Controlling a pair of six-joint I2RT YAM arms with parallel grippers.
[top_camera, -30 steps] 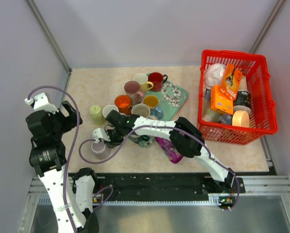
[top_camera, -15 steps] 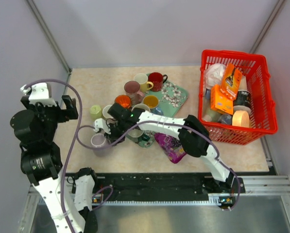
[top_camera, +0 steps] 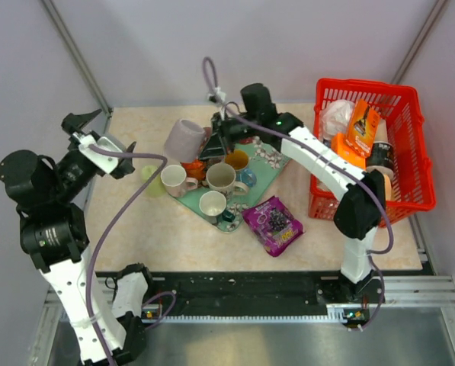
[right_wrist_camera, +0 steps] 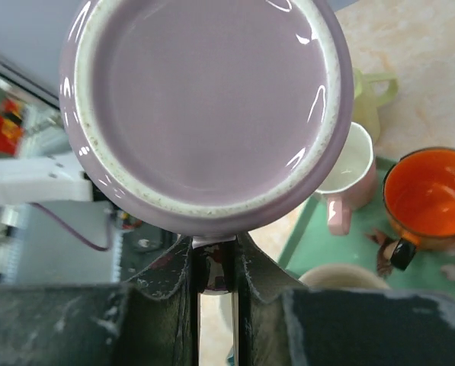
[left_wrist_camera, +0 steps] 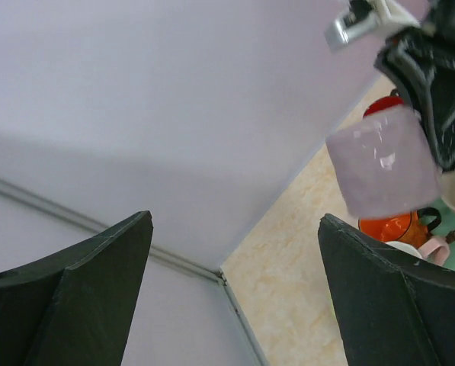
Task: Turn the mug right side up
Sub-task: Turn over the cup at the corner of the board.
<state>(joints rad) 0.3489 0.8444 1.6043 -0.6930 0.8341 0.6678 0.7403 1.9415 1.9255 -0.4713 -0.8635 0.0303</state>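
Mug: the pale lavender ceramic mug point(top_camera: 184, 139) is held in the air over the table's left part, its base facing the right wrist camera.
Right gripper point(top_camera: 210, 145): fingers nearly together, pinching the mug's side.
Left gripper point(top_camera: 99, 143): fingers spread wide, holding nothing.
Beneath: a green floral tray point(top_camera: 277, 149) with an orange glazed mug point(right_wrist_camera: 429, 198).
Far right: a red plastic basket point(top_camera: 364, 85).

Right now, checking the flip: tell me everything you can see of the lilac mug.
The lilac mug is glossy pale-purple ceramic with a whitish unglazed foot ring. It hangs tilted above the table, near the orange mug. The right gripper is shut on its side, probably the handle; nothing else touches it. Its opening is hidden.
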